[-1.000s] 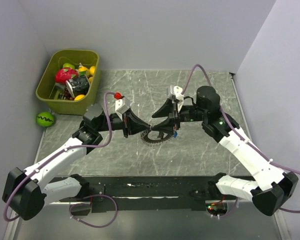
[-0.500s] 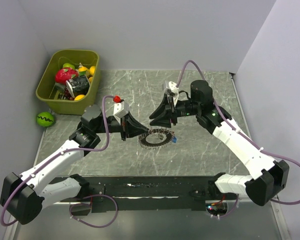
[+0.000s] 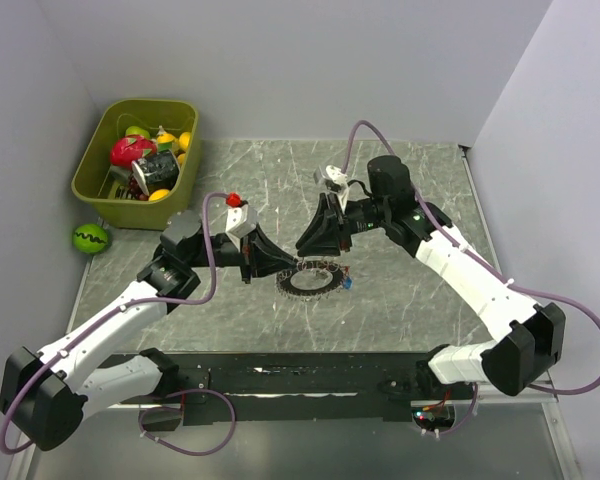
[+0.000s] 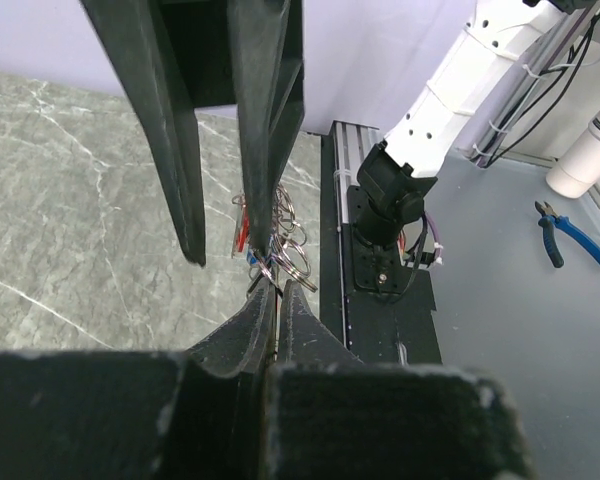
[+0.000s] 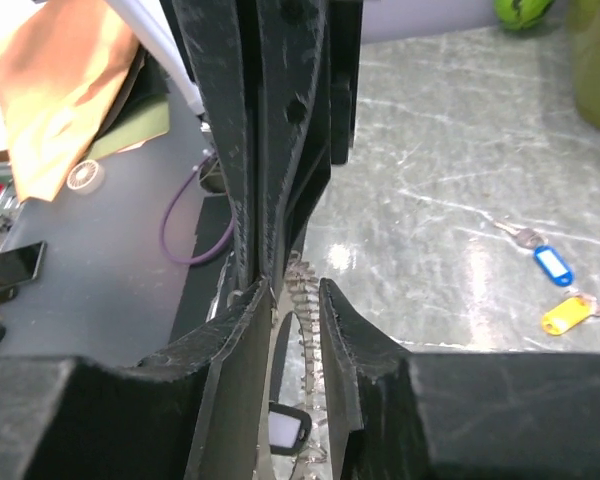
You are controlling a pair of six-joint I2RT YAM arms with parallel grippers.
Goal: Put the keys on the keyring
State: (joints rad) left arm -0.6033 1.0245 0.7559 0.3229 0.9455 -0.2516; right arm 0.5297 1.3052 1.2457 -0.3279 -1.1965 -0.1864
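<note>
Two robot arms meet over the middle of the grey marbled tabletop, where the beaded keyring sits between them; the left tool, pointing in from the left, is clenched tight on the ring's left edge, and its own wrist view shows a cluster of small metal loops with red and blue flecks right at its closed tips; the right tool, angled in from the far right, has its two fingers parted a little and straddling the ring's beads without visibly squeezing them, one finger close against the left tool's shut tips; a small dark fob with a pale face shows on the chain just below the right tool's fingers; two keys, one blue-tagged and one yellow-tagged, lie loose on the tabletop, well apart from the ring on the side toward the bin; the olive bin, filled with toy fruit, stands at the far left corner; a green striped ball lies just beside its near side
</note>
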